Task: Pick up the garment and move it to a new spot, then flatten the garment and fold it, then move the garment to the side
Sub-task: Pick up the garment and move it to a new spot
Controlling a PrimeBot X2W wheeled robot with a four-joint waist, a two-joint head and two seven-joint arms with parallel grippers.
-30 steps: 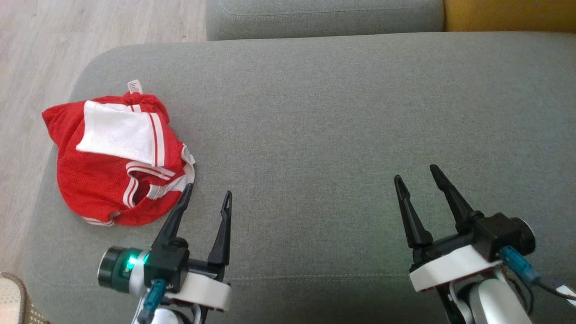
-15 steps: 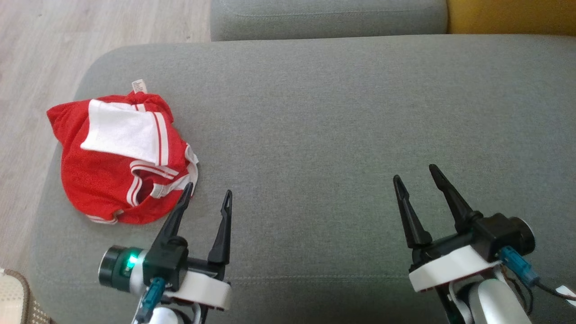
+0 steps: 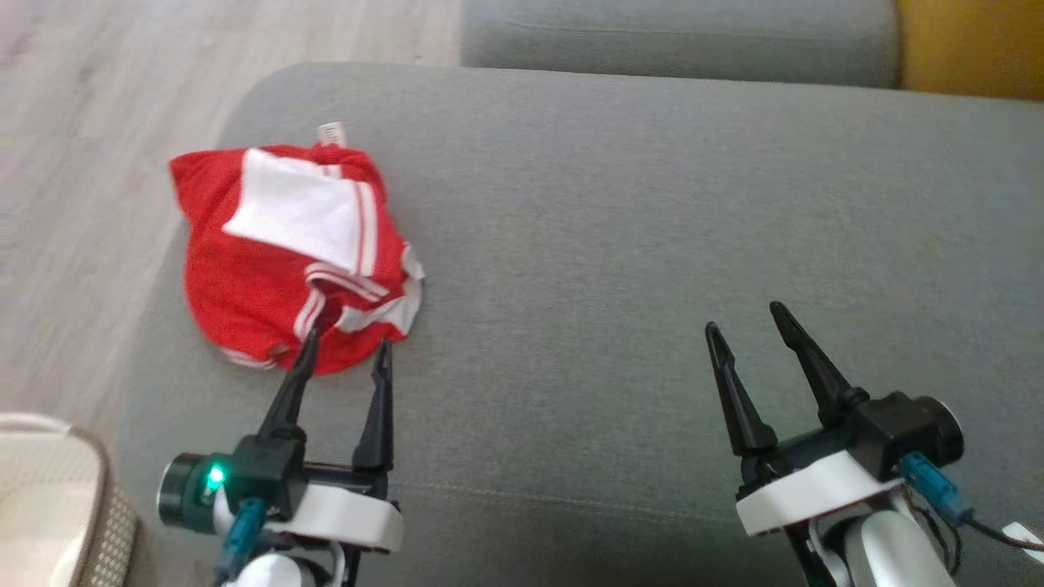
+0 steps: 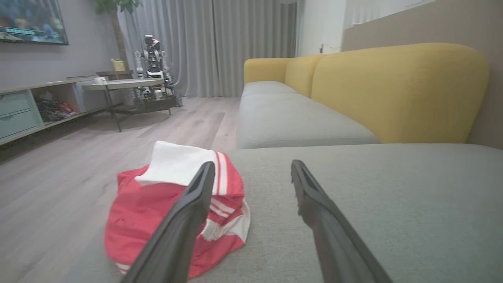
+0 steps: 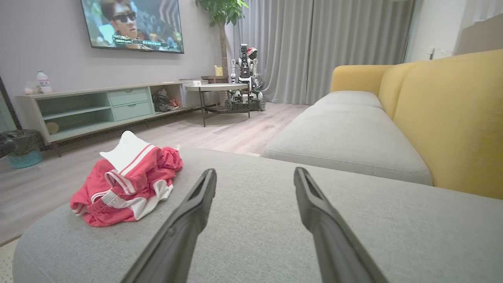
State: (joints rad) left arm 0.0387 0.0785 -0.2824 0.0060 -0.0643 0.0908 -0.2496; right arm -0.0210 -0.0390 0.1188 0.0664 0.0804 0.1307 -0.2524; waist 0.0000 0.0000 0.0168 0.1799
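Note:
A crumpled red garment (image 3: 269, 269) with white panels and stripes lies near the left end of the grey cushion (image 3: 620, 244). It also appears in the left wrist view as the garment (image 4: 137, 212) and in the right wrist view as the garment (image 5: 125, 184). My left gripper (image 3: 347, 342) is open, its fingertips over the garment's near edge, with nothing between them. From the left wrist, the left gripper (image 4: 252, 164) has its left finger across the cloth and its right finger over bare cushion. My right gripper (image 3: 745, 318) stands open over bare cushion far to the right, seen from its own wrist as the right gripper (image 5: 255, 171).
The cushion's rounded left edge drops to a wooden floor (image 3: 81, 163) just past the garment. A pale woven basket (image 3: 49, 489) stands at the lower left. Another grey seat (image 3: 677, 33) and a yellow backrest (image 3: 971, 41) lie beyond.
The head camera has swung left, shifting the whole picture right. My left gripper's fingertips, which were beside the garment's right corner, now lie over its near edge. Both grippers stay open.

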